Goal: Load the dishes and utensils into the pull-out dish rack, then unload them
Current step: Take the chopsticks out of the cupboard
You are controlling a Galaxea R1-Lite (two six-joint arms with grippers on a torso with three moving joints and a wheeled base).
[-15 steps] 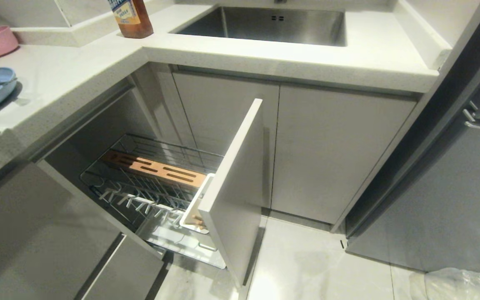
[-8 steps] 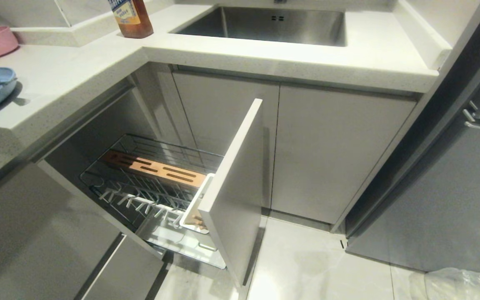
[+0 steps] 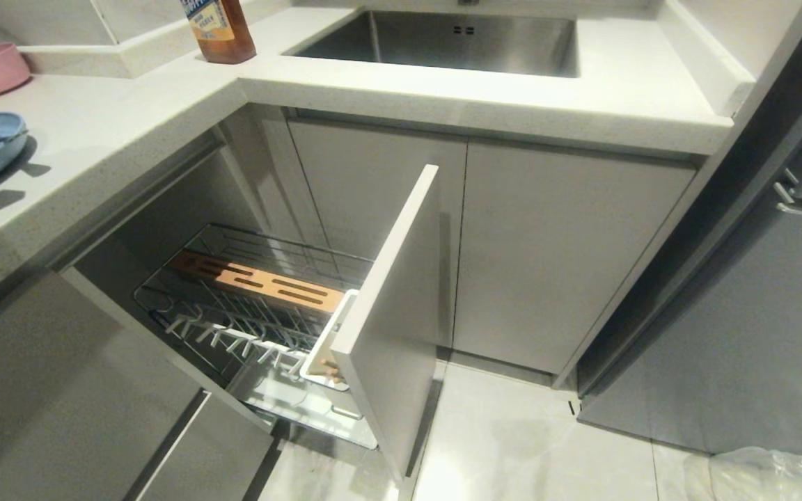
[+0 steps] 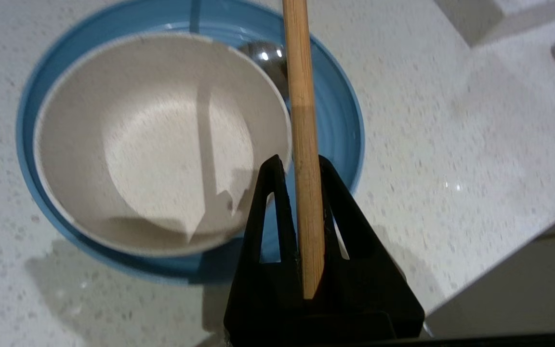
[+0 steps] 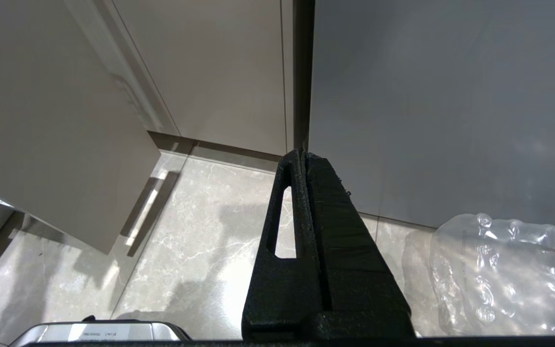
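Your left gripper (image 4: 301,161) has its jaws clamped on the chopsticks (image 4: 302,120), hovering above the bowl (image 4: 157,140), which sits inside the blue plate (image 4: 340,125) on the white counter (image 4: 451,159). Spoon (image 4: 270,58) lies on the plate just beside the bowl rim. Right gripper (image 5: 301,156) is parked w/ jaws pressed together, nothing in them, low over the floor (image 5: 200,250) by the cabinets. Dish rack (image 3: 255,306) is pulled out w/ only the wood strip (image 3: 255,282) and utensil cup (image 3: 324,348) inside; drawer front (image 3: 390,313) stands open.
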